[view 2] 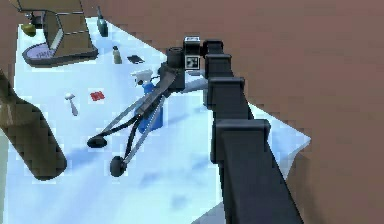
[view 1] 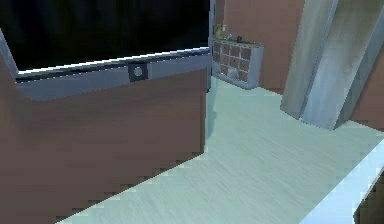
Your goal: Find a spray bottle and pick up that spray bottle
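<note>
A blue spray bottle (view 2: 152, 108) with a white head stands upright on the pale tabletop (view 2: 180, 170) in the arm side view. The dark arm (view 2: 240, 140) rises from the bottom edge to two white marked squares (view 2: 190, 62). From there the gripper (view 2: 108, 152) stretches down and left, and its thin fingers (view 2: 100, 140) end in round pads over the table. The fingers cross just in front of the bottle. The gripper holds nothing.
Farther out on the table are a small dark bottle (view 2: 117, 56), a white bottle (view 2: 100, 22), a dish (view 2: 45, 52), a red item (view 2: 97, 96) and a brown cylinder (view 2: 25, 130). Ahead: a large dark panel (view 1: 110, 35), a shelf unit (view 1: 236, 56), a wooden post and pale floor (view 1: 260, 150).
</note>
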